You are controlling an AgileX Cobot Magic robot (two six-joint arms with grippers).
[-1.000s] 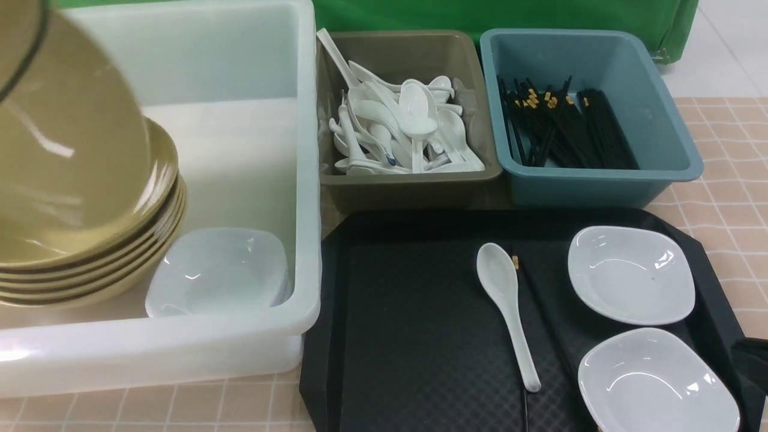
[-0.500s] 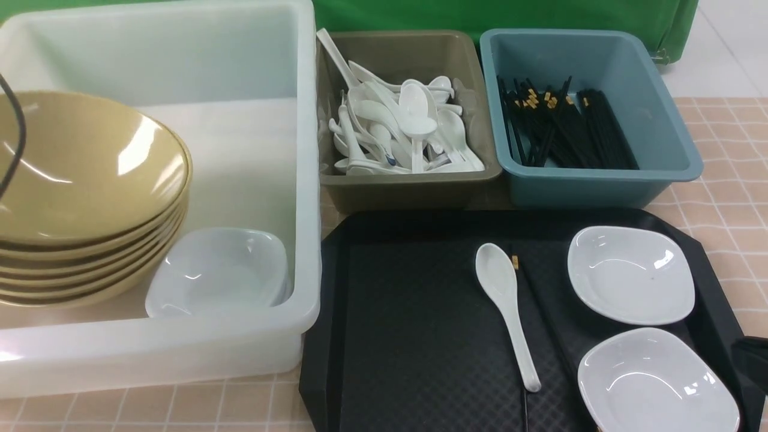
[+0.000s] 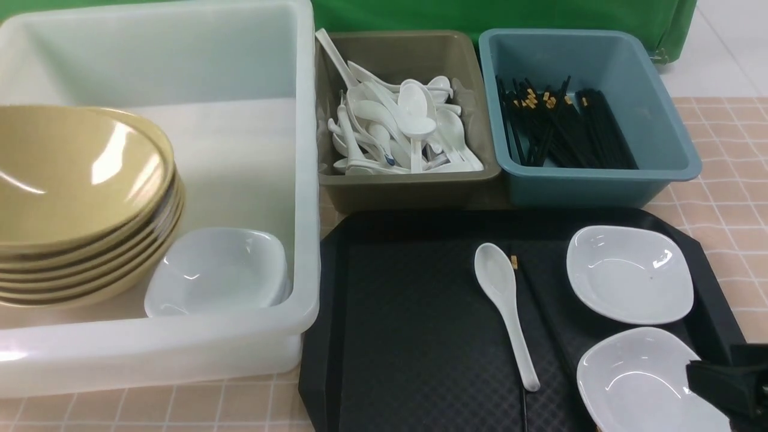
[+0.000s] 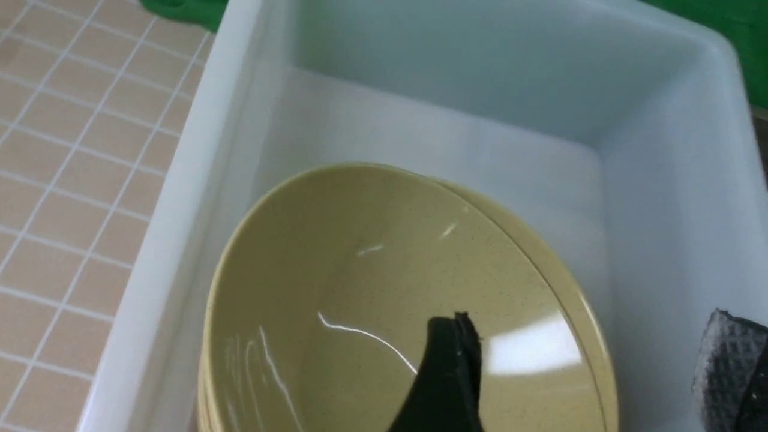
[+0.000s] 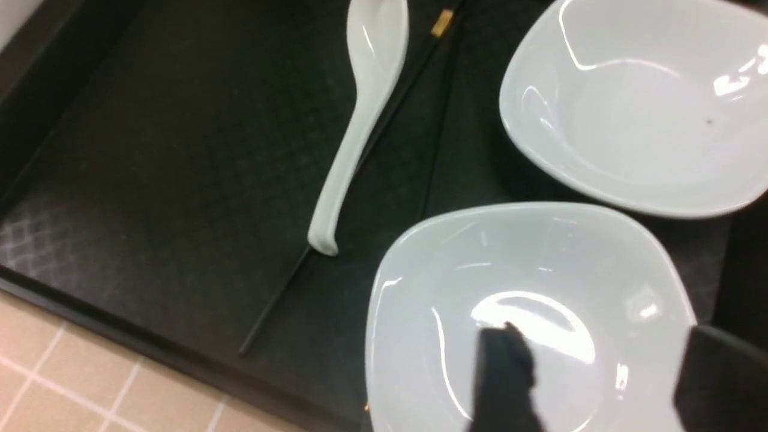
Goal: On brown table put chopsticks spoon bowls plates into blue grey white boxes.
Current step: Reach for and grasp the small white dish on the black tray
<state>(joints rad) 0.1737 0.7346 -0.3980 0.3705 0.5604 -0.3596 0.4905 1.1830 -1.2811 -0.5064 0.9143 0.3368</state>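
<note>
We see the desk (image 3: 735, 180), pinkish-tan with a white grid, carrying everything. On its left stands the big translucent white box (image 3: 307, 180). To the right of that box, nearest us, lies the flat black tray (image 3: 408, 336).

Inside the white box the mustard bowls (image 3: 78, 198) sit nested in one stack against its left side. In the left wrist view the left claw (image 4: 591, 317) hangs over the top bowl with its fingers spread wide; one finger is above the bowl's hollow and the other beyond its rim, pinching nothing.

Behind the tray the teal-blue box (image 3: 660, 120) holds a heap of black sticks (image 3: 564, 129). The olive-grey box (image 3: 408, 186) just beside it holds a pile of white spoons (image 3: 402, 129).

A white dish (image 3: 219, 270) rests in the white box beside the bowl stack. Two plates lie on the tray's right side, the far plate (image 3: 630, 275) and the near plate (image 3: 636, 378). The right claw (image 5: 600, 330) is spread over the near plate; we cannot tell whether it touches it.

The spoon (image 3: 504, 306) lies mid-tray, scoop pointing away from us. The chopsticks (image 5: 282, 289) lie alongside it, one passing under its handle
</note>
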